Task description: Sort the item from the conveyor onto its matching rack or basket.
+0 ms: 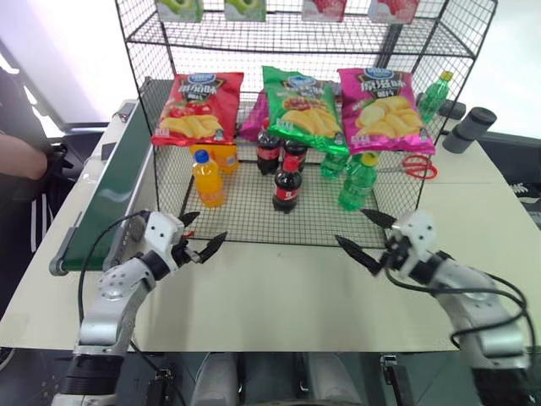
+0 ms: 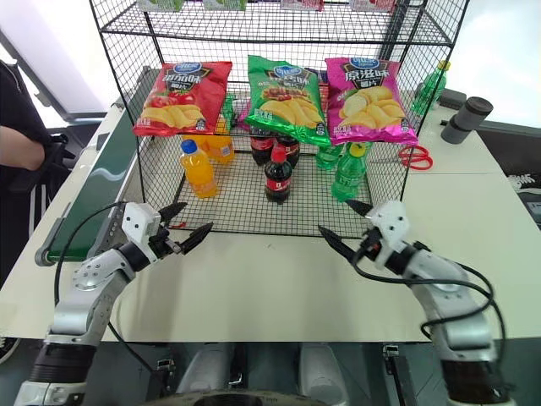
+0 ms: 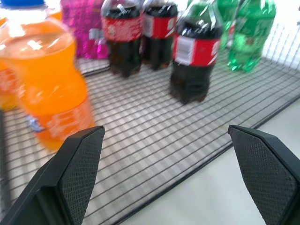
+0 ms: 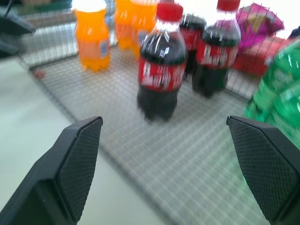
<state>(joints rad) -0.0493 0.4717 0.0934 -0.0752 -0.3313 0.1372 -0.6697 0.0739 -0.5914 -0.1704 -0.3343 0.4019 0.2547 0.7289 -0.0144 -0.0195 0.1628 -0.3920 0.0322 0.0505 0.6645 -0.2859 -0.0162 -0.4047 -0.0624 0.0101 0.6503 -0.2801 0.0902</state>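
A small cola bottle (image 1: 287,188) with a red cap and label stands upright on the mesh floor of the black wire rack (image 1: 245,216), in front of two more cola bottles (image 1: 269,150). My right gripper (image 1: 352,227) is open over the table just outside the rack's front edge, to the right of that bottle, with nothing between its fingers. On the left, beside the green conveyor (image 1: 110,199), my left gripper (image 1: 210,227) is open with nothing in it. The right wrist view shows the front cola bottle (image 4: 161,70) a short way beyond the open fingers.
Orange-drink bottles (image 1: 208,179) stand at the rack's left and green bottles (image 1: 358,182) at its right. Chip bags (image 1: 199,110) hang above them. Red scissors (image 1: 416,167) and a black cylinder (image 1: 467,128) lie on the table to the right. A person's arm (image 1: 21,159) is at the far left.
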